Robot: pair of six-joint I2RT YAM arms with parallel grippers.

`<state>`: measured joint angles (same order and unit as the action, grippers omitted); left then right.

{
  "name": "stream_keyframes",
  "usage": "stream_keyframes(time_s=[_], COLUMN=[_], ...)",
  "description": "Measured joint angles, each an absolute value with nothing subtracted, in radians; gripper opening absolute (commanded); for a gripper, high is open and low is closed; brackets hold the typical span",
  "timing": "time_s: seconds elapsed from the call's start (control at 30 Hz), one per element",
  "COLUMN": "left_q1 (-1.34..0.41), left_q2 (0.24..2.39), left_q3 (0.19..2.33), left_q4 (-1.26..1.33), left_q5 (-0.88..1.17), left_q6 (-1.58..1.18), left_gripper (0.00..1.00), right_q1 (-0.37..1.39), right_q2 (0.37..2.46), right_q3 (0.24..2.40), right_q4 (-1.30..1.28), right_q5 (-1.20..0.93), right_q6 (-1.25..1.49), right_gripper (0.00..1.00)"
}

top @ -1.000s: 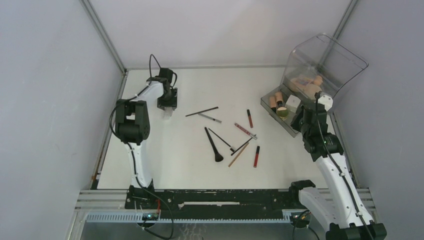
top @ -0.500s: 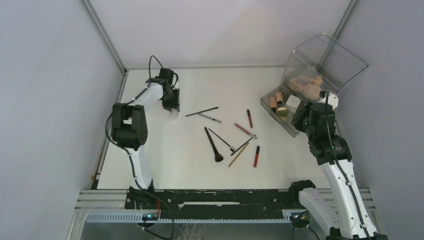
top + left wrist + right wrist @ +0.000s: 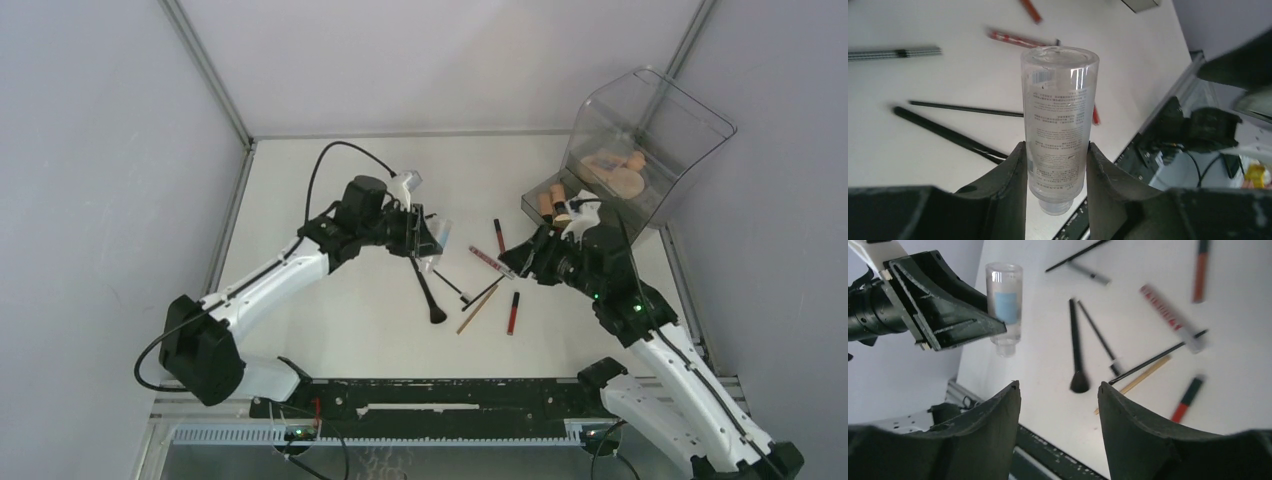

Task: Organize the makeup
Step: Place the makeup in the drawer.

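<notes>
My left gripper is shut on a clear plastic bottle, cap down, held above the table's middle; the bottle also shows in the right wrist view. My right gripper is open and empty, hovering over the scattered makeup. On the table lie a black brush, a thin black brush, a tan pencil, two red lip tubes and a patterned red tube. Two thin pencils lie beyond the bottle.
The clear smoky organizer box stands at the back right, its drawer pulled out with tan bottles in it. Beige items lie inside the box. Grey walls close in both sides.
My left arm swung from the back left to the table's middle, carrying the clear bottle. My right arm swung from the organizer drawer leftward over the scattered makeup.
</notes>
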<state>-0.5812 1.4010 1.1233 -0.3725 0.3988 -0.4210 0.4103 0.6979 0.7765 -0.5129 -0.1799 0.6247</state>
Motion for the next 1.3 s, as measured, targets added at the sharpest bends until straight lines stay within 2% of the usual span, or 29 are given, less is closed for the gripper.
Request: stream_keyframes(time_s=[0.2,0.37,0.6,0.73,0.8,0.87,0.93,0.97,1.0,1.07,1.1,1.13,1.17,1.2,1.3], left_q1=[-0.654,-0.682,-0.716,-0.733,-0.745,-0.757,-0.769,-0.77,-0.768,-0.767,-0.768,-0.769,-0.77,-0.773,-0.776], left_q2=[1.291,1.26,1.256,1.256,1.256,1.256,1.255,1.254,1.251,1.246,1.243,1.241,1.241,1.24,1.216], left_q3=[0.989,0.957,0.958,0.958,0.958,0.959,0.961,0.961,0.961,0.962,0.963,0.966,0.971,0.978,0.989], left_q4=[-0.261,-0.22,-0.194,-0.196,-0.196,-0.198,-0.206,-0.218,-0.228,-0.242,-0.249,-0.255,-0.262,-0.278,-0.323], left_q5=[0.452,0.469,0.485,0.5,0.51,0.519,0.52,0.516,0.515,0.508,0.504,0.499,0.494,0.486,0.452], left_q6=[-0.465,-0.494,-0.509,-0.508,-0.507,-0.505,-0.498,-0.498,-0.5,-0.5,-0.5,-0.498,-0.482,-0.472,-0.445], left_gripper=[0.02,0.02,0.02,0.03,0.04,0.05,0.07,0.11,0.21,0.57,0.71,0.81,0.89,0.92,0.96], right_q1=[0.476,0.533,0.667,0.698,0.704,0.713,0.725,0.733,0.738,0.746,0.749,0.747,0.738,0.725,0.633], right_q2=[0.767,0.806,0.904,0.95,0.967,0.983,1.0,1.007,1.012,1.016,1.013,1.008,0.998,0.982,0.897], right_q3=[0.719,0.719,0.719,0.719,0.719,0.719,0.719,0.718,0.717,0.715,0.715,0.715,0.715,0.715,0.715], right_q4=[-0.381,-0.27,-0.159,-0.13,-0.114,-0.097,-0.076,-0.074,-0.071,-0.068,-0.07,-0.07,-0.082,-0.111,-0.223], right_q5=[-0.255,-0.257,-0.211,-0.161,-0.138,-0.123,-0.117,-0.11,-0.106,-0.093,-0.085,-0.08,-0.072,-0.063,-0.011], right_q6=[0.763,0.844,0.896,0.922,0.936,0.95,0.959,0.958,0.958,0.956,0.955,0.955,0.953,0.95,0.925], right_gripper=[0.72,0.77,0.76,0.69,0.62,0.49,0.29,0.23,0.16,0.02,0.0,0.0,0.0,0.0,0.0])
